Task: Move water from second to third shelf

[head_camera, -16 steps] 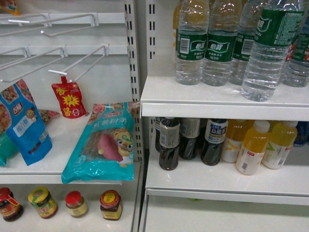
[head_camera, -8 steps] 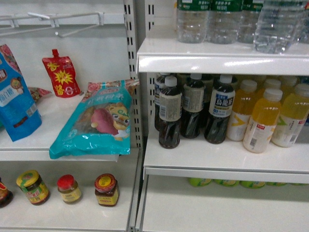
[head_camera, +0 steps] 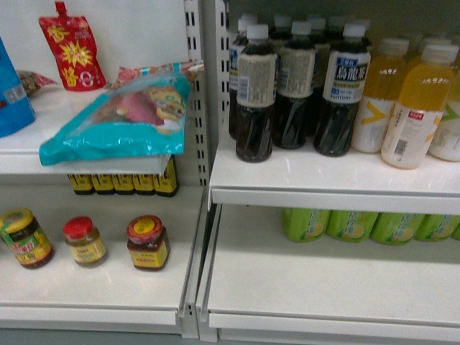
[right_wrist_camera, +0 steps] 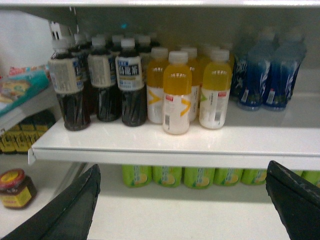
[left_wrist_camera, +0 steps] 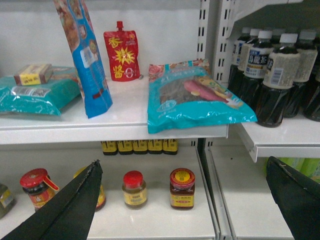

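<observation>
The water is out of view in every current frame. My left gripper (left_wrist_camera: 183,165) is open, its two dark fingers wide apart at the bottom corners of the left wrist view, facing small jars (left_wrist_camera: 182,187) on a low shelf. My right gripper (right_wrist_camera: 183,166) is also open and holds nothing. It faces the front edge of a white shelf (right_wrist_camera: 165,150) that carries dark tea bottles (right_wrist_camera: 70,90) and orange juice bottles (right_wrist_camera: 176,95). Neither gripper shows in the head view.
Dark tea bottles (head_camera: 255,93) and orange juice bottles (head_camera: 413,108) stand on a white shelf (head_camera: 323,183). Green bottles (head_camera: 348,224) lie at the back of the shelf below (head_camera: 316,287). To the left, a teal snack bag (head_camera: 122,118) overhangs its shelf, above jars (head_camera: 147,242). Blue drink bottles (right_wrist_camera: 270,75) stand far right.
The head view has dropped downward. The water bottles on the upper shelf have slid out of the top of the view, and the lower shelf with green bottles has come in.
</observation>
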You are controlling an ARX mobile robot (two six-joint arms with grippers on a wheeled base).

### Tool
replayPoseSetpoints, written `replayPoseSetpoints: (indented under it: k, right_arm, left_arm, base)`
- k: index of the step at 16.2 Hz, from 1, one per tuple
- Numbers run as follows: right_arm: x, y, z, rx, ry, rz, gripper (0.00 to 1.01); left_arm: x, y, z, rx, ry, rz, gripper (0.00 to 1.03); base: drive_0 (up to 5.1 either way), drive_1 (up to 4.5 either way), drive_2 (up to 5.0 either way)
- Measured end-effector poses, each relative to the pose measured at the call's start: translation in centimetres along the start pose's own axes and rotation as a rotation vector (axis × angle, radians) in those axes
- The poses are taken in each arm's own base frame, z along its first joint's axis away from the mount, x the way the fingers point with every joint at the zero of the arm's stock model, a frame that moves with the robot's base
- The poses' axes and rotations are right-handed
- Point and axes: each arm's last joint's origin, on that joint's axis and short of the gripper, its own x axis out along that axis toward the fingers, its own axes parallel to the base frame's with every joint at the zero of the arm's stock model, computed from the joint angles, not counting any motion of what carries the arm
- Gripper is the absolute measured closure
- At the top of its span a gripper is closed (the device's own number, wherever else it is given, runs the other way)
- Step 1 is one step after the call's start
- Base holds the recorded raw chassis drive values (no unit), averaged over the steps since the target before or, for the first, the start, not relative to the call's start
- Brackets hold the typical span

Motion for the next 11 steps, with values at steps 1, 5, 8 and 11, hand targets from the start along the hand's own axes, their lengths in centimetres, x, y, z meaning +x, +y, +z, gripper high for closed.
replayPoseSetpoints:
  k: [1, 5, 8, 11]
  right_arm:
    - [0.0, 0.0, 0.01, 0.002, -0.001, -0.002, 0.03]
    - [0.0, 0.0, -0.02, 0.001, 0.002, -0.001, 0.03]
    - [0.0, 0.0, -0.02, 0.001, 0.002, 0.0, 0.03]
    - [0.0, 0.0, -0.01, 0.001, 0.002, -0.001, 0.03]
  left_arm:
    - [0.0, 0.0, 0.0, 0.0, 0.0, -0.001, 0.05]
    - [0.0, 0.0, -0.03, 0.0, 0.003, 0.0, 0.05]
    - [0.0, 0.0, -0.03, 0.0, 0.003, 0.0, 0.05]
    - [0.0, 0.0, -0.02, 0.0, 0.002, 0.0, 0.05]
  base:
    - [0.0, 0.0, 0.0]
    - [0.0, 0.0, 0.0]
    - [0.0, 0.0, 0.0]
    - [0.0, 0.0, 0.0]
